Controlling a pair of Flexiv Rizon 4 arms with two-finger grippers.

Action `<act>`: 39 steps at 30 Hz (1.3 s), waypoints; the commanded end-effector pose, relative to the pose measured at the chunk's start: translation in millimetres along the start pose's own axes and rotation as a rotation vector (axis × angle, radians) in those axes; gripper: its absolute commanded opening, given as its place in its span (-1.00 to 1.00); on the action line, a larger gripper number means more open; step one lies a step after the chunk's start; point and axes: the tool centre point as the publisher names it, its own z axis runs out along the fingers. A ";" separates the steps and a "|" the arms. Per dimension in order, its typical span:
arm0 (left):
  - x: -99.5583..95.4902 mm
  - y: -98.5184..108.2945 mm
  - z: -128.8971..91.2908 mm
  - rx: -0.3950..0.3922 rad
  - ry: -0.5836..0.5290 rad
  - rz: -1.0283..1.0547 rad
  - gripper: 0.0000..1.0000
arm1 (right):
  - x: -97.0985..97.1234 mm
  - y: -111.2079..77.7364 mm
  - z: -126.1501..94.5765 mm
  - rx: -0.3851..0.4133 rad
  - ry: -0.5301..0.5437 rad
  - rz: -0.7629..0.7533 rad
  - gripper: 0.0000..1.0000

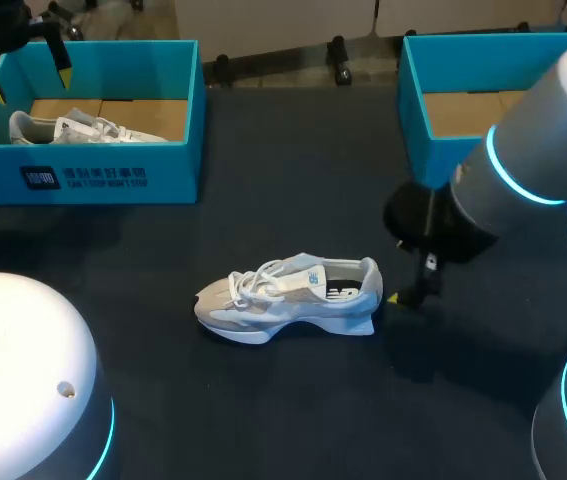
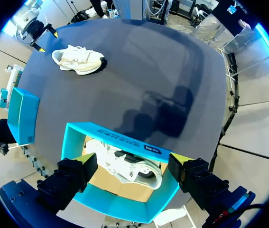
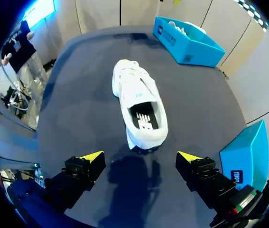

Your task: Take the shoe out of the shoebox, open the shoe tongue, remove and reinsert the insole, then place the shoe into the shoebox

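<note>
Shoe (image 1: 288,297) on its sole, long axis crosswise, toe leftward, heel near empty, wide-spread right fingers (image 3: 92,156); left fingers (image 2: 83,160) likewise spread, but over the left shoebox.

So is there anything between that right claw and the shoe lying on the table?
Nothing. In the right wrist view, the right gripper sits open just behind the heel of the shoe, with only bare dark table between them.

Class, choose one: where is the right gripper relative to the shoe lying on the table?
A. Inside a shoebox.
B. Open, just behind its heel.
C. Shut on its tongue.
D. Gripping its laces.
B: the right gripper stands open, and the heel of the shoe lies just ahead of its spread fingers.
</note>
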 end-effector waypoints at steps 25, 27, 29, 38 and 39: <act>0.7 -1.3 -0.1 -0.004 0.001 0.000 1.00 | -18.9 -12.0 5.9 -0.518 0.072 -0.168 1.00; 0.7 -1.3 -0.1 -0.004 0.001 0.000 1.00 | -18.9 -12.0 5.9 -0.518 0.072 -0.168 1.00; 0.7 -1.3 -0.1 -0.004 0.001 0.000 1.00 | -18.9 -12.0 5.9 -0.518 0.072 -0.168 1.00; 0.7 -1.3 -0.1 -0.004 0.001 0.000 1.00 | -21.4 -18.3 35.1 -0.576 0.117 -0.195 1.00; 0.7 -1.3 -0.1 -0.004 0.001 0.000 1.00 | -22.8 -18.0 37.6 -0.586 0.127 -0.206 1.00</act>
